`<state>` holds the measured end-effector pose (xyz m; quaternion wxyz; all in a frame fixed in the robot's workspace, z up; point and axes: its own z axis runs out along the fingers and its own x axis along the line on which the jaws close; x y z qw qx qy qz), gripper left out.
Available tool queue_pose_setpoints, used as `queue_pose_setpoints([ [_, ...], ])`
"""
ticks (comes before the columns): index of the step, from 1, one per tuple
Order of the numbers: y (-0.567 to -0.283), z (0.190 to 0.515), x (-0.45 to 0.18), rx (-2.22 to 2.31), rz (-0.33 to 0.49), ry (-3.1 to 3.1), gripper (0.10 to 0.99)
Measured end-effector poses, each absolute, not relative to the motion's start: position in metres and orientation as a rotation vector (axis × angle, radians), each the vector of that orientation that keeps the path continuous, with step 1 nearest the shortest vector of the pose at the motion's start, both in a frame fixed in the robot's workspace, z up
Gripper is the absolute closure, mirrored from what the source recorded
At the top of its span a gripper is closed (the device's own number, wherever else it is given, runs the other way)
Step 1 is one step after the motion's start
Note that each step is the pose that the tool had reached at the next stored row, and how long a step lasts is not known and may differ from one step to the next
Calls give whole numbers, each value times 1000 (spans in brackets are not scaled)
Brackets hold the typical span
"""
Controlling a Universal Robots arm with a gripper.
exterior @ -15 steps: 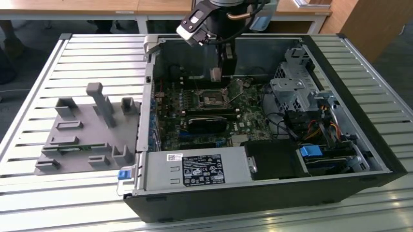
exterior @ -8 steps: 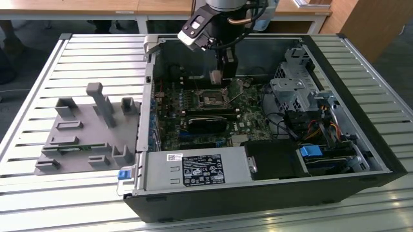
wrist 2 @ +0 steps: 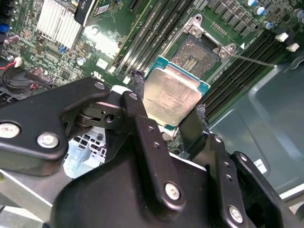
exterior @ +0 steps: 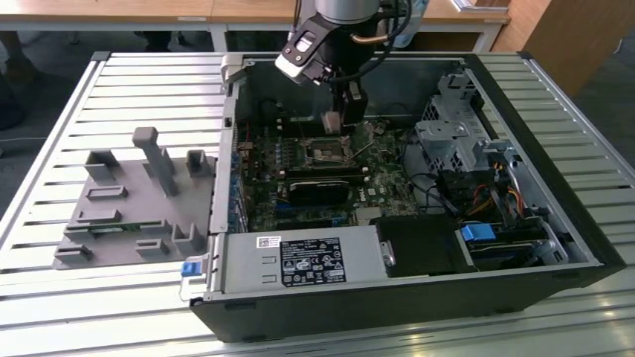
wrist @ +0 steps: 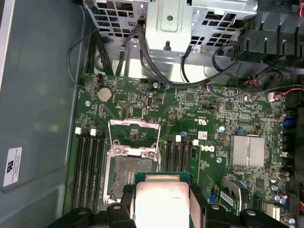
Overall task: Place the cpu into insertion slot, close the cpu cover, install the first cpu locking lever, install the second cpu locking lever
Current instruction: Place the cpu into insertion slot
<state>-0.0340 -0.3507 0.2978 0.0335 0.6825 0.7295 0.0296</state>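
Note:
My gripper (wrist 2: 168, 97) is shut on the cpu (wrist 2: 172, 95), a pale silver square chip with a green edge, pinched between two black fingers (wrist 2: 137, 83). It hangs tilted a little above the board, next to the insertion slot (wrist 2: 198, 53), a dark square socket with a silvery rim. In the first wrist view the cpu (wrist: 161, 204) sits just beside the insertion slot (wrist: 129, 175), and the cpu cover (wrist: 134, 129) is swung open past it. In the exterior view the gripper (exterior: 335, 123) hovers inside the open case, above the insertion slot (exterior: 328, 150).
Black memory slots (wrist: 89, 166) flank the socket on both sides. A thin metal lever (wrist 2: 251, 59) juts from the socket corner. A black graphics card (exterior: 320, 186), drive cage (exterior: 451, 134) and power supply (exterior: 297, 262) crowd the case. A grey fixture (exterior: 129, 201) lies outside it.

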Motion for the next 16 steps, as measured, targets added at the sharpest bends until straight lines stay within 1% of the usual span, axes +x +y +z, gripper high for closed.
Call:
queue_pose_setpoints([
  [16,-350,289,-34,2100,90,2244,545],
])
